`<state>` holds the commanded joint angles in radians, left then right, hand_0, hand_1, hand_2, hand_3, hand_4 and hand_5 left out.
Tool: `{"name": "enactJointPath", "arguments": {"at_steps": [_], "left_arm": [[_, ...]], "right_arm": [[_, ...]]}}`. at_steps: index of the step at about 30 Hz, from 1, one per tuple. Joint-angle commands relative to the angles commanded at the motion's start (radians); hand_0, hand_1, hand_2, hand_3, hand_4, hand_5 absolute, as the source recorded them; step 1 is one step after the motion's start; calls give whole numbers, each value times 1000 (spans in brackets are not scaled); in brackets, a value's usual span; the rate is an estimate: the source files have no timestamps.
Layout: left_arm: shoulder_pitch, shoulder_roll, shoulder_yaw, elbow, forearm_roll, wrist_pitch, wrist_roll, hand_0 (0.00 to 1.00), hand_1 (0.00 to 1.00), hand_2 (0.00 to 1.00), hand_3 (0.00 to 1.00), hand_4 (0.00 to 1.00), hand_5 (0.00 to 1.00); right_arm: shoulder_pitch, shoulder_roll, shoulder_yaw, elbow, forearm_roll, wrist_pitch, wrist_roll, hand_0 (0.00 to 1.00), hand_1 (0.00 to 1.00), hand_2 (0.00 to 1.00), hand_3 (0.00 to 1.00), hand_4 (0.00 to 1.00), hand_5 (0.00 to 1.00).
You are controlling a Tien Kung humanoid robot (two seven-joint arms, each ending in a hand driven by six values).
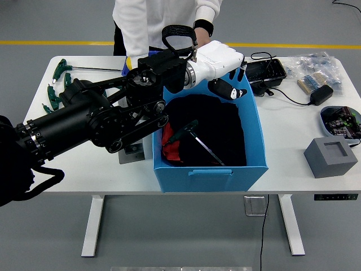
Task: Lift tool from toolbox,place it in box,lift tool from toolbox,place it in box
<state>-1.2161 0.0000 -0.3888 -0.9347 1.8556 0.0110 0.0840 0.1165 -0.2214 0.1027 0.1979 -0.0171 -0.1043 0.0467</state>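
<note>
My left arm reaches from the left over the blue box. Its white hand hovers over the box's far rim, fingers loosely spread and holding nothing. A green T-handle hex key lies inside the box on dark lining, its steel shaft pointing to the near right, beside a red item. Several more green T-handle tools lie on the table at the far left. A blue toolbox shows just behind my arm. A person in white stands at the far side, one hand near the box's back edge.
A grey foam block sits at the near right. Behind it are a round device, a black power adapter with cable, bags of parts and a black case. A small grey block sits left of the box.
</note>
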Motion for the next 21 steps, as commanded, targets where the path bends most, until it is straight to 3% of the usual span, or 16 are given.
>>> {"name": "enactJointPath", "arguments": {"at_steps": [5, 8, 13, 16, 21], "left_arm": [[7, 0, -17, -39, 18, 6, 1, 379, 493, 562, 585, 718, 640], [22, 20, -49, -67, 46, -20, 39, 379, 493, 562, 585, 718, 640], [69, 72, -137, -113, 94, -32, 83, 360, 459, 540, 594, 726, 636], [134, 112, -231, -166, 122, -15, 104, 347, 427, 500, 594, 730, 639], [221, 168, -325, -237, 169, -3, 122, 347, 427, 500, 594, 730, 639]], "right_arm": [[-2, 1, 6, -1, -1, 0, 1, 676, 643, 718, 577, 781, 723], [-6, 3, 9, -2, 3, -1, 1, 676, 643, 718, 577, 781, 723], [-12, 6, 13, -4, 3, -1, 1, 675, 643, 717, 577, 781, 721], [-18, 11, 13, -5, 7, -1, 1, 677, 643, 717, 576, 780, 720], [-26, 17, 8, -7, 16, 0, 0, 677, 643, 717, 576, 780, 720]]}}
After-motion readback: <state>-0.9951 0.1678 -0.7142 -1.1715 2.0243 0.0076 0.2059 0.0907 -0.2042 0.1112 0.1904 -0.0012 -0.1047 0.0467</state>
